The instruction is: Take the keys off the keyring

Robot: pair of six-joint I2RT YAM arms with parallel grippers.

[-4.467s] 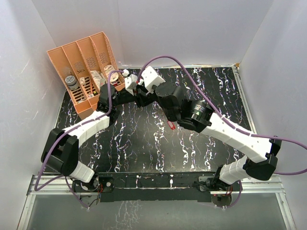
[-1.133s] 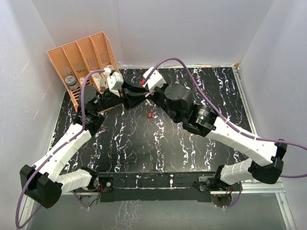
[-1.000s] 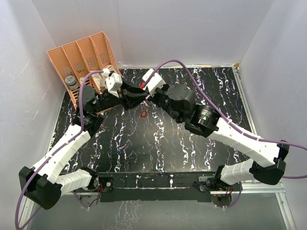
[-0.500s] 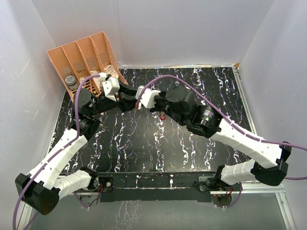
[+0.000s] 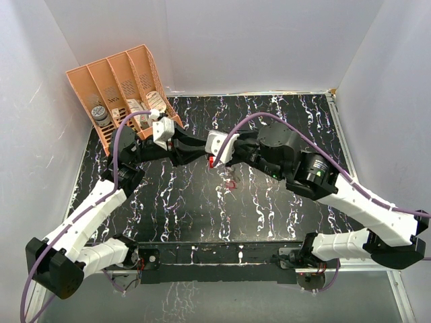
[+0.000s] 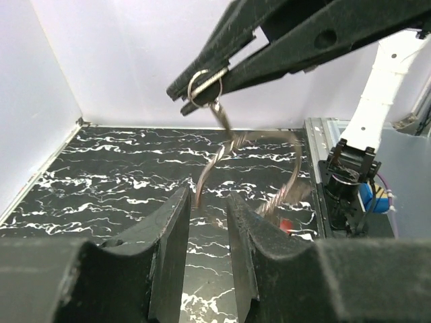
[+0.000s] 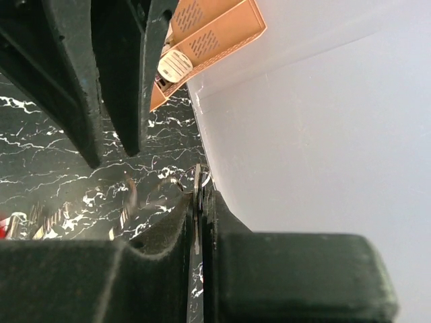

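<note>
- Right pincer (image 7: 200, 202): clamped on the keyring (image 6: 204, 86); you find it upper centre of the left wrist view
- Keys (image 6: 252, 171): hanging off the keyring, blurred, over the marbled worktop (image 6: 101, 175); red-headed key (image 6: 286, 225) lowest in frame
- Left pincer (image 6: 207, 202): fingers slightly apart, gripping nothing; lower centre, under the keys in frame
- Orange rack (image 5: 111, 94): upper left of your top view

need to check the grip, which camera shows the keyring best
The left wrist view: the keyring shows as a near-full loop pinched in the right pincer, with the keys blurred below it. The right wrist view shows it only edge-on in the same grip. From the top camera it is too small to make out.
</note>
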